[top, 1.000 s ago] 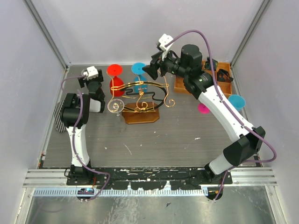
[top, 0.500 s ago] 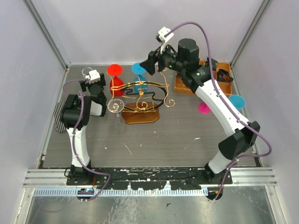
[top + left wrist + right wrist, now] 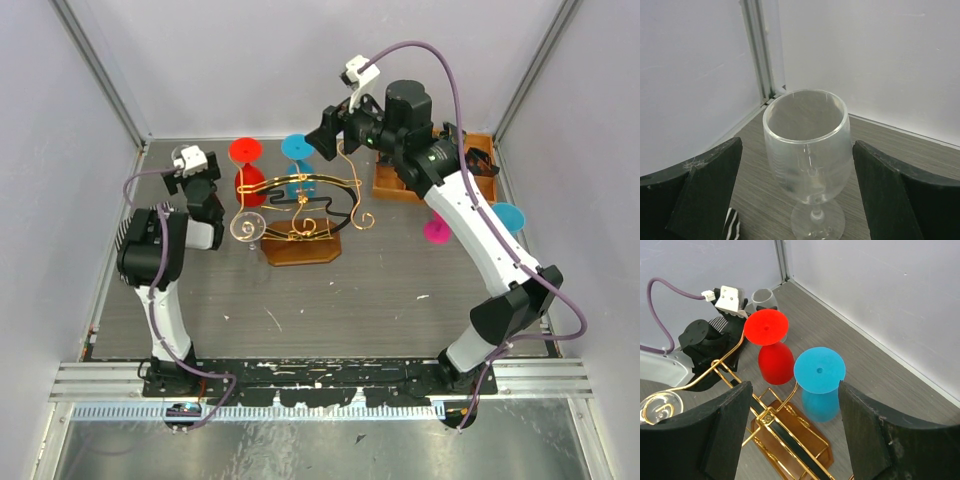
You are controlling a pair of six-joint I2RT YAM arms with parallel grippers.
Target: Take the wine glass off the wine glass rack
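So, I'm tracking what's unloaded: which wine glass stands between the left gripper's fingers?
The clear wine glass, upright on the table in the far-left corner; the red glass and blue glass hang upside down on the rack.

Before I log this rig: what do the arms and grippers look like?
The left arm and right arm: white links, black joints, a purple cable to a white wrist block. The left gripper and right gripper: broad black wedge fingers.

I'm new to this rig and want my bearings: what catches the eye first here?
A gold rack stands mid-table, a red glass and a blue glass hanging upside down from its far side. In the far left corner a clear glass stands upright between the open fingers of the left gripper, touching neither.
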